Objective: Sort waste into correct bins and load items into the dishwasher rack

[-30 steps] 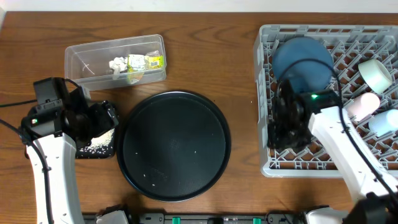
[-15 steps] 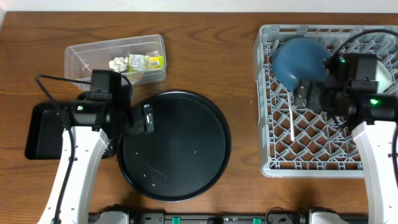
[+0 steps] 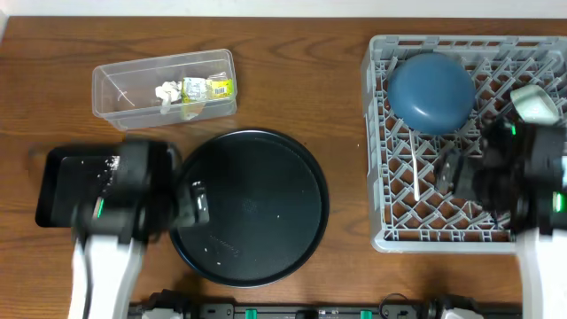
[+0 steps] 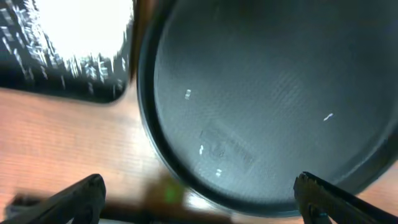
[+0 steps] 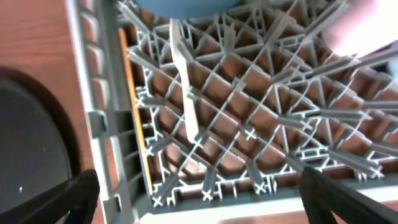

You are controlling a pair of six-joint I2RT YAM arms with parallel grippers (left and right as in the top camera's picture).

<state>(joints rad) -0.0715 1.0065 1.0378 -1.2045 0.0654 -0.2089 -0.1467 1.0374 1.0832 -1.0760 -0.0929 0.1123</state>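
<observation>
Both grippers are open and hold nothing. My left gripper (image 3: 197,204) (image 4: 199,205) hangs over the left rim of the large round black tray, its arm blurred. Just left of it the shallow black tray bin (image 3: 62,182) (image 4: 56,87) holds white rice (image 3: 99,164) (image 4: 81,28). The clear tub bin (image 3: 133,75) at the back left contains the yellow-green wrapper (image 3: 209,87) and the tissue wad (image 3: 166,91). My right gripper (image 3: 450,173) (image 5: 199,202) is above the dishwasher rack (image 3: 379,133) (image 5: 99,118) near its front. In the rack are the dark-blue dish (image 3: 431,91), a white spoon (image 3: 416,173) (image 5: 186,93), a chopstick (image 5: 134,118) and a white cup (image 3: 534,102).
The large round black tray (image 3: 248,208) (image 4: 267,93) lies in the middle of the wooden table, between the bins and the rack. In the right wrist view its edge (image 5: 25,149) shows left of the rack wall. My right arm covers the rack's right side.
Left arm swung from the rice tray toward the round tray, then drew back toward the front. Right arm moved across to the rack's right side, uncovering the spoon. Both sets of jaws widened.
</observation>
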